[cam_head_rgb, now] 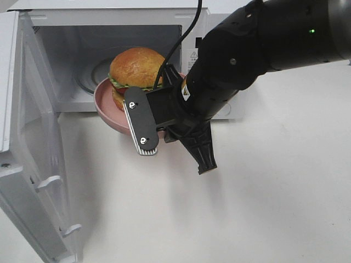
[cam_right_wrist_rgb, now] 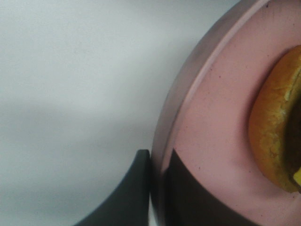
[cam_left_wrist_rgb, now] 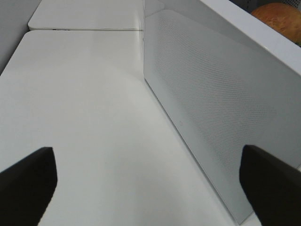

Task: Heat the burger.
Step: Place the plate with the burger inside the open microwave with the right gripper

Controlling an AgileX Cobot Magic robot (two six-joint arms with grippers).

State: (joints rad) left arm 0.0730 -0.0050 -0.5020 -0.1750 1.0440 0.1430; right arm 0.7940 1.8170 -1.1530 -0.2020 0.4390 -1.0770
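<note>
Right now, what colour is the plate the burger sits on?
Dusty pink. The plate shows best in the right wrist view, close up.

On the bench [cam_head_rgb: 258, 203], the microwave [cam_head_rgb: 109, 16] stands at 11 o'clock in the high view, its door [cam_head_rgb: 33, 164] swung out toward 7 o'clock. The burger [cam_head_rgb: 137, 67] sits on the plate [cam_head_rgb: 104, 101], which hangs at the microwave's mouth. The right pincer [cam_right_wrist_rgb: 157, 188] clamps the plate's rim at 5 o'clock. The left pincer [cam_left_wrist_rgb: 150, 188], jaws apart, hovers over the bench outside the door.
</note>
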